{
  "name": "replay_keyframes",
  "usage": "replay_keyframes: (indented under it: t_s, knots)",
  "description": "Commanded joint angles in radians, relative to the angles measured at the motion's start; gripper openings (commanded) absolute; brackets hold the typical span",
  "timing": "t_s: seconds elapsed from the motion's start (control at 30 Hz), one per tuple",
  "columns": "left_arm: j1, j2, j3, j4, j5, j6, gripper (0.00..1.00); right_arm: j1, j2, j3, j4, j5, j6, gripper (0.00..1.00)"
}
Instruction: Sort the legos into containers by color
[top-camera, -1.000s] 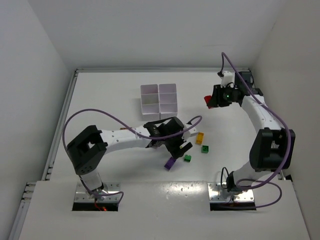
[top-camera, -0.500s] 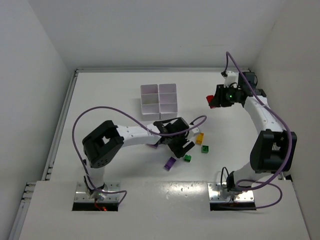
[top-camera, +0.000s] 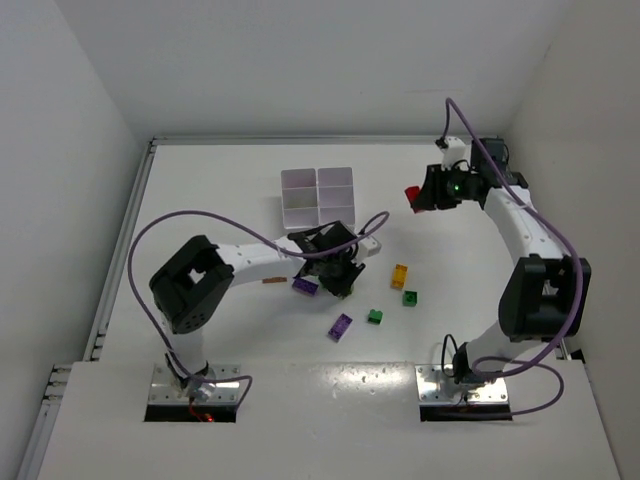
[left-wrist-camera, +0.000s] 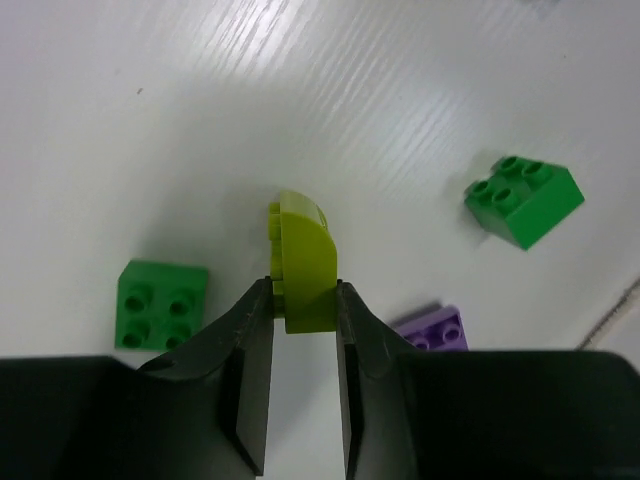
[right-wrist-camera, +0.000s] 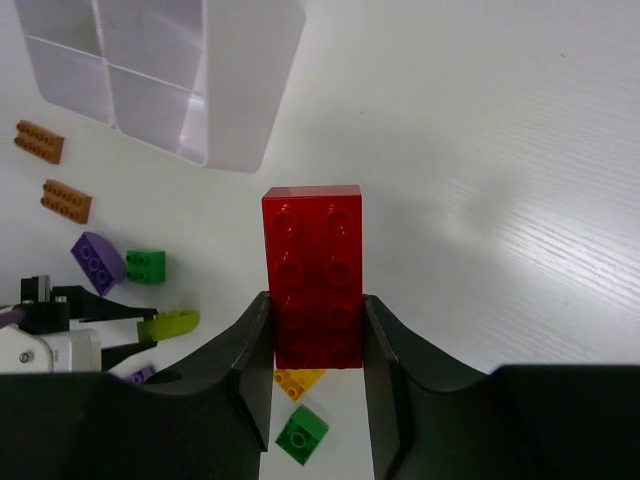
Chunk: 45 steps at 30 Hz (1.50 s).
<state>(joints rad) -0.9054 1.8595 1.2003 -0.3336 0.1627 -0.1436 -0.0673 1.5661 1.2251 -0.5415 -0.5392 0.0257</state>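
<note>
My left gripper is shut on a lime-green curved lego, held just above the table. Below it lie two green legos and a purple one. From the top view this gripper sits just in front of the white containers. My right gripper is shut on a long red lego, held in the air to the right of the containers; from above the red lego is at the back right.
On the table lie a yellow-orange lego, three green ones, purple ones and two brown-orange ones. Two brown-orange pieces lie below the left end of the containers in the right wrist view. White walls enclose the table.
The left gripper has shut on the lime-green lego and moved left and back, towards the containers. The right arm has shifted slightly with the red lego still in it.
</note>
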Motion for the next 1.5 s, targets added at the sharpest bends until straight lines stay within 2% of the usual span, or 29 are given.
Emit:
replay_keyframes:
  t_s: [0.0,0.07,0.17,0.3,0.43,0.53,0.7,0.83,1.13,1.47]
  knots:
    - [0.052,-0.149,-0.047,0.037,0.067,-0.019,0.07,0.046,0.052,0.114,0.031,-0.079,-0.012,0.01]
    - [0.104,-0.250,-0.056,0.059,0.077,-0.034,0.07,0.089,0.115,0.161,0.040,-0.079,-0.024,0.00]
    - [0.193,-0.328,-0.001,0.059,0.067,-0.044,0.05,0.162,0.231,0.351,0.040,-0.090,-0.047,0.00]
    - [0.336,-0.339,0.106,-0.001,0.008,-0.062,0.05,0.260,0.388,0.578,0.019,-0.111,-0.088,0.00]
    - [0.491,-0.350,0.147,-0.010,0.017,-0.131,0.05,0.371,0.538,0.825,-0.057,-0.094,-0.194,0.00]
    - [0.586,-0.350,0.147,0.001,0.017,-0.140,0.05,0.440,0.597,0.910,-0.069,-0.027,-0.251,0.00]
    - [0.723,-0.350,0.156,0.010,0.052,-0.171,0.05,0.541,0.640,0.919,-0.014,0.087,-0.384,0.00]
    - [0.770,-0.359,0.156,0.010,0.087,-0.171,0.05,0.584,0.664,0.896,0.031,0.160,-0.451,0.00]
    - [0.780,-0.359,0.137,0.010,0.130,-0.160,0.05,0.618,0.684,0.838,0.182,0.355,-0.546,0.00]
    - [0.780,-0.318,0.148,0.010,0.141,-0.160,0.06,0.627,0.715,0.838,0.172,0.354,-0.609,0.01]
